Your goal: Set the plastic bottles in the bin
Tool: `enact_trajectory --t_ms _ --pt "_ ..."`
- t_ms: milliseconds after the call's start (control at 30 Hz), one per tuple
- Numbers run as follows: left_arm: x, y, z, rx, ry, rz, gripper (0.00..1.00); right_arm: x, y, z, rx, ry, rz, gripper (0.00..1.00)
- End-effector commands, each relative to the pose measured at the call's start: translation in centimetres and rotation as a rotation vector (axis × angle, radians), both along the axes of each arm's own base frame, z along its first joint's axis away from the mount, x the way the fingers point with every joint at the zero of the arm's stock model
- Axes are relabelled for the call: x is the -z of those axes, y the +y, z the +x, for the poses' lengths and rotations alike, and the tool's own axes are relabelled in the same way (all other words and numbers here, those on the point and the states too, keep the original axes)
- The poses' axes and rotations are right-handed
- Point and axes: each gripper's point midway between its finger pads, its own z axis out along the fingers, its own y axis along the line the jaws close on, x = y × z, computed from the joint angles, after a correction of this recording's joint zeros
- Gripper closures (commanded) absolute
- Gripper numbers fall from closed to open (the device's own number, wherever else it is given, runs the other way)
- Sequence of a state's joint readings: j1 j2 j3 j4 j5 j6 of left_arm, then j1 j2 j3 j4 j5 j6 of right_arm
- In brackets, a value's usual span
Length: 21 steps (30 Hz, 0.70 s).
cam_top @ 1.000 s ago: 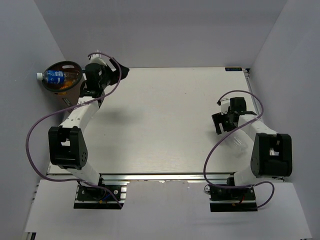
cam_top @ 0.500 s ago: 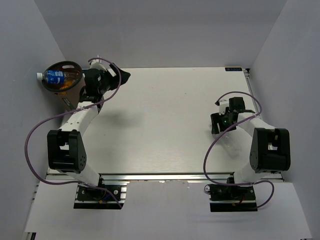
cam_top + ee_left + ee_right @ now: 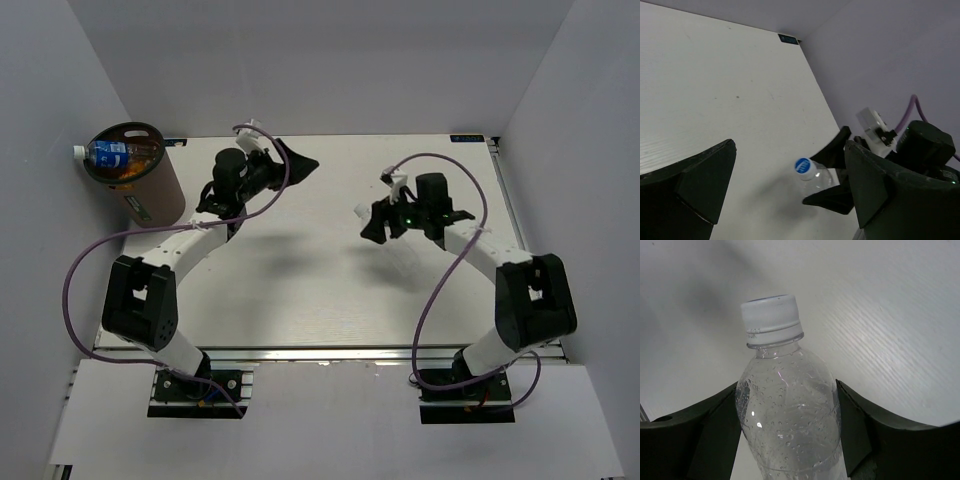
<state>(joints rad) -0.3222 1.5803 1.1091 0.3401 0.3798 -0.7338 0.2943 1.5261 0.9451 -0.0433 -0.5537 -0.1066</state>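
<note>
Grey walls close in a white table (image 3: 320, 300) as I work the two arms from my remote station. The bin (image 3: 152, 196), tall and brown, stands off the table's far left corner. A clear bottle with a blue label (image 3: 108, 153) lies across the bin's mouth, its white cap poking over the rim, and something orange shows under it. My left arm (image 3: 175, 245) reaches toward the far middle of the table. The left gripper (image 3: 297, 163) is spread wide and holds nothing. My right arm (image 3: 490, 250) stretches in from the right. The right gripper (image 3: 374, 222) pinches a clear capped bottle (image 3: 790, 410) over mid-table. Its dark fingers (image 3: 705, 425) press both sides of the droplet-beaded body below the cap (image 3: 771, 315).
</note>
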Motion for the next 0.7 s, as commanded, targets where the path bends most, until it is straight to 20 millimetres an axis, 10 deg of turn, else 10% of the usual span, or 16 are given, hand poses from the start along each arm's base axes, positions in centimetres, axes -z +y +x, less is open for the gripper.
enact_trajectory --t_ms 0,300,667 --pt "-2.5 -1.1 -0.7 0.004 -0.066 -0.044 0.02 -3.8 4.5 2.8 -0.018 -0.111 0.102 0.75" --pt "-0.5 -2.4 -0.2 -0.022 -0.032 0.014 0.02 -7.0 10.4 4.3 -0.071 -0.157 0.237 0.74" --pt "2.1 -6.1 -0.2 0.037 0.018 0.080 0.02 -9.0 12.7 4.8 -0.080 -0.194 0.283 0.74"
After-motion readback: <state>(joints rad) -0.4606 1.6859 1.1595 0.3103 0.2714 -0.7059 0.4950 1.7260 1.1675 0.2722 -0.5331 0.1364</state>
